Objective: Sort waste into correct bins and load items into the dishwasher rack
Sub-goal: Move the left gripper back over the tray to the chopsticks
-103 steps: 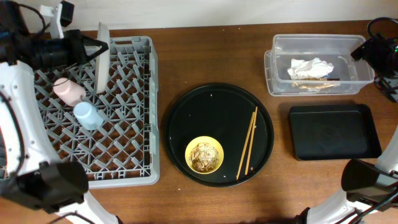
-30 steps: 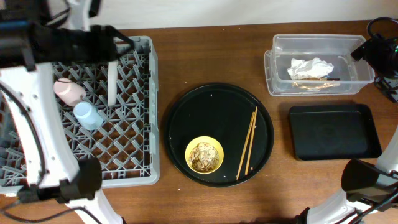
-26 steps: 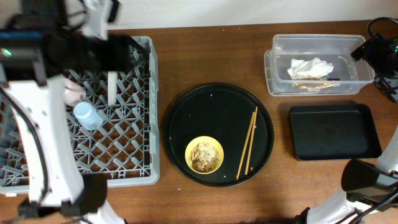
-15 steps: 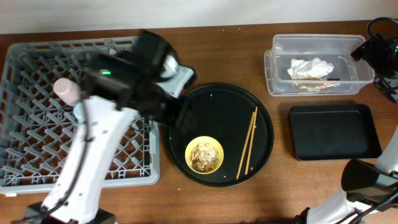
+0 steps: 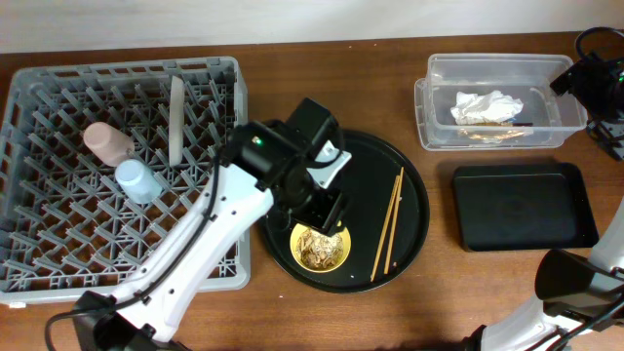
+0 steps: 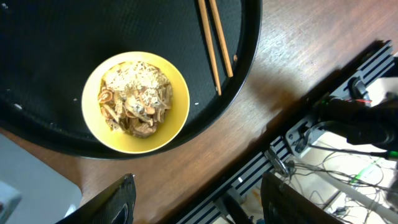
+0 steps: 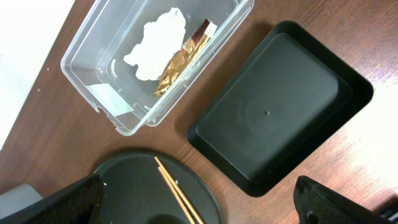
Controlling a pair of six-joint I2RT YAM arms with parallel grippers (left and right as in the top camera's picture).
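Overhead: the left arm has swung off the dishwasher rack [image 5: 117,68], leaving the grey plate [image 5: 176,119] upright between pegs, and now hangs over the yellow bowl [image 5: 346,250].

Left wrist: the left gripper [image 6: 198,184] is spread and empty above the food scraps [image 6: 135,93], so the bowl looks next.

Right wrist: the right gripper [image 7: 199,184] is parted and empty, with the napkin [image 7: 155,43] in the clear tub [image 7: 112,106].

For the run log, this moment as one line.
left jaws: open, near yellow bowl; right jaws: open, empty; rack: plate, pink cup, blue cup; tub: napkin; chopsticks: round tray
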